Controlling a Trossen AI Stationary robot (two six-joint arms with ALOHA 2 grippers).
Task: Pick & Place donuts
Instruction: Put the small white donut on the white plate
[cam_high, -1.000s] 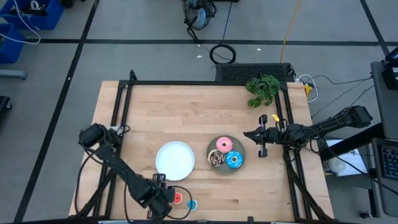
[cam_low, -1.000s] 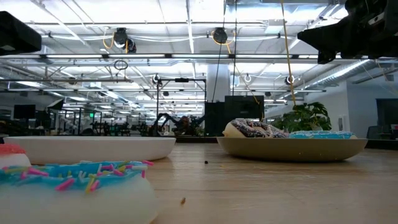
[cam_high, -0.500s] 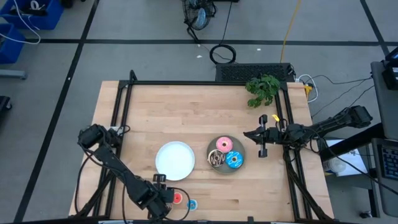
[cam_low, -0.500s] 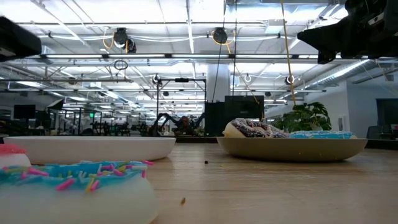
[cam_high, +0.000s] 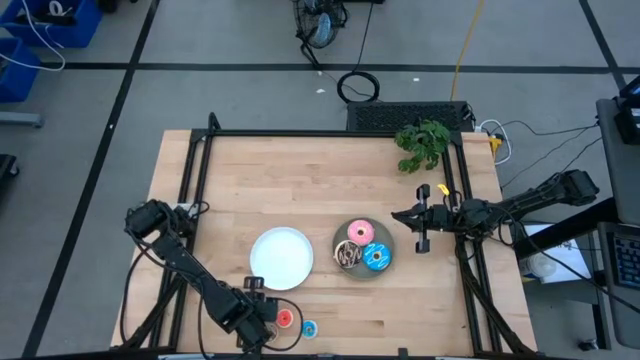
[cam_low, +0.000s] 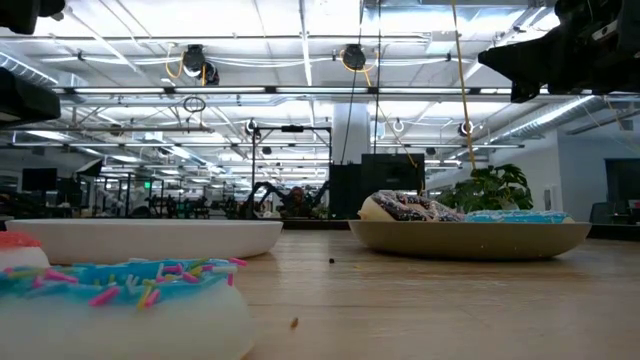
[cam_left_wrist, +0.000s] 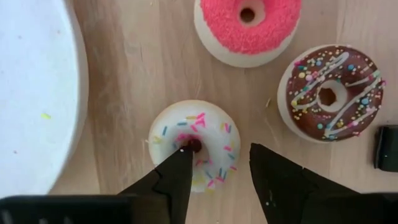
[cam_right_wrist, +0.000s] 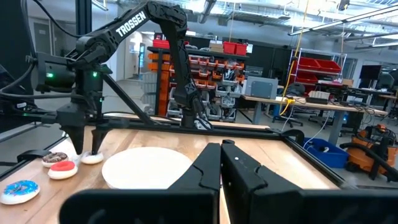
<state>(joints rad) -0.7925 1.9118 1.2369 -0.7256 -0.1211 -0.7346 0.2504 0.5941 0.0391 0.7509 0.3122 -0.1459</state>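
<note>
My left gripper (cam_left_wrist: 214, 165) is open at the table's near edge, pointing down over a tiny white-pink donut (cam_left_wrist: 196, 143). One fingertip is at the donut's hole and the other stands off its rim. A tiny red donut (cam_left_wrist: 247, 28) and a tiny brown donut (cam_left_wrist: 328, 92) lie beside it on the wood. A tiny blue donut (cam_high: 308, 328) lies nearby. The pink (cam_high: 360, 234), brown streaked (cam_high: 348, 255) and blue streaked (cam_high: 377, 258) donuts lie on the grey plate (cam_high: 389, 243). My right gripper (cam_high: 395, 216) is shut and empty, to the right of that plate. My left gripper comes at the white-pink donut from above, pointing down. One fingertip (cam_left_wrist: 184, 157) is over the donut's hole (cam_left_wrist: 194, 145) and the other is outside its rim. The donut lies flat on the table. I cannot tell whether the fingers touch it.
A round white plate (cam_high: 281, 258) lies just beyond the left gripper, with the grey plate to its right. A green plant (cam_high: 422, 145) stands at the far right corner. A black frame runs along the table's sides. The far half of the table is bare wood.
My left gripper has come down toward the tiny donuts at the near edge. The donuts and plates have stayed where they were.
</note>
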